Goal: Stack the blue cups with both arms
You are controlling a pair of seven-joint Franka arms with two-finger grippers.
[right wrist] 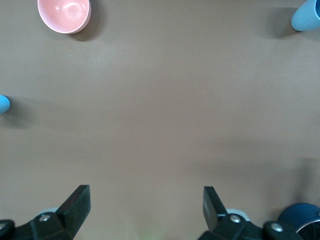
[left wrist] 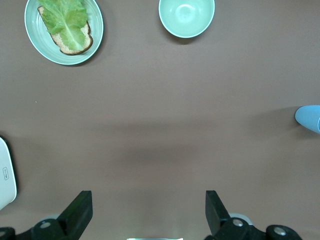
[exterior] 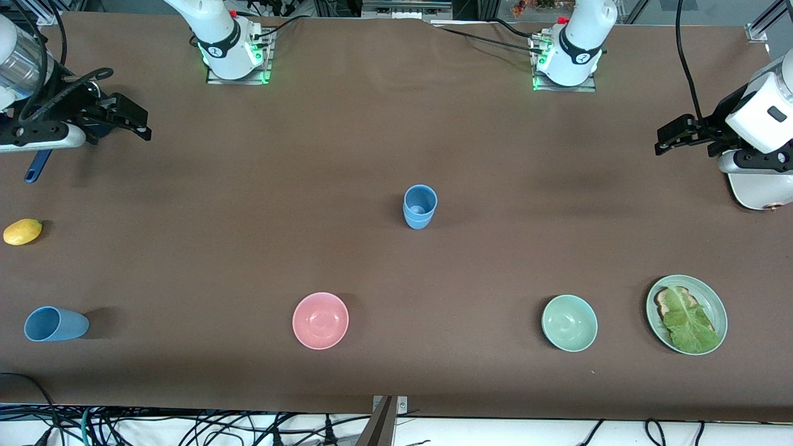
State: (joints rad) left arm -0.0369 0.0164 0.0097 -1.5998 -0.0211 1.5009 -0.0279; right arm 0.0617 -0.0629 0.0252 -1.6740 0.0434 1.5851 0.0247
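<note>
Two light-blue cups (exterior: 420, 207) stand upright, nested in one another, at the middle of the table. They show at the edge of the left wrist view (left wrist: 310, 118) and of the right wrist view (right wrist: 3, 104). A third blue cup (exterior: 56, 324) stands upright near the front camera at the right arm's end; it also shows in the right wrist view (right wrist: 305, 15). My right gripper (exterior: 141, 124) is open and empty over the right arm's end of the table. My left gripper (exterior: 664, 140) is open and empty over the left arm's end. Both grippers are well away from the cups.
A pink bowl (exterior: 320, 320), a green bowl (exterior: 569, 323) and a green plate (exterior: 718, 303) with lettuce on toast lie near the front camera. A lemon (exterior: 23, 231) and a dark-blue pot (right wrist: 300, 220) are at the right arm's end. A white object (exterior: 759, 192) lies under the left arm.
</note>
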